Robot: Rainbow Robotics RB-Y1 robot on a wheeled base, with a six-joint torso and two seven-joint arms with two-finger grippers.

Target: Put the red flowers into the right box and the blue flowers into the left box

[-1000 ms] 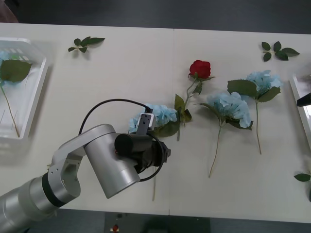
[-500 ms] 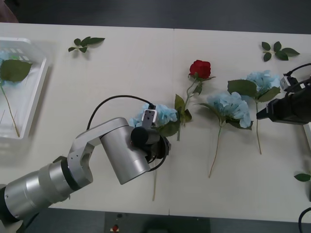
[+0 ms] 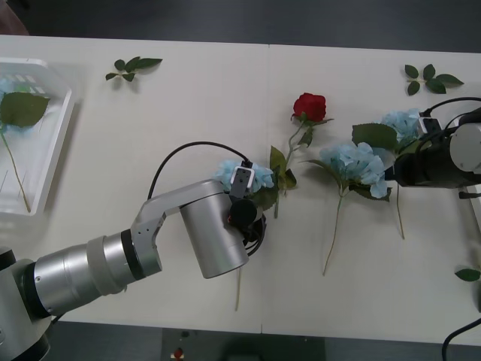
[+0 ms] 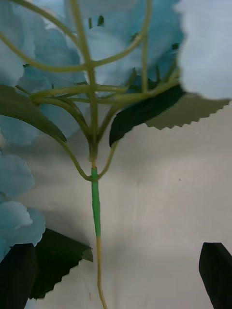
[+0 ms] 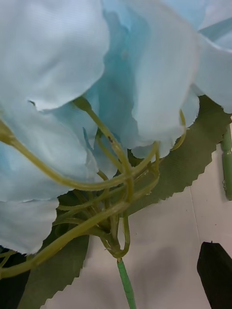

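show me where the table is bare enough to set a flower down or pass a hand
Bare: the stretch between the left box and the leaf sprig, and the front edge right of the long stems. Crowded: the middle, where the red rose, blue flowers, left gripper and right gripper bunch together.

Surface [image 3: 188, 120]: matt, smooth, off-white, laminate-like. Blue flowers [image 3: 359, 167]: petals look like thin woven cloth, matt; stems smooth green plastic; leaves dull, cloth-like, with serrated edges. Red flower [image 3: 309, 106]: velvety-looking fabric bloom. Left box [image 3: 56, 143]: translucent white plastic, slightly glossy. Left arm [image 3: 203, 237]: brushed silver metal housing, satin sheen; black rubbery cable.
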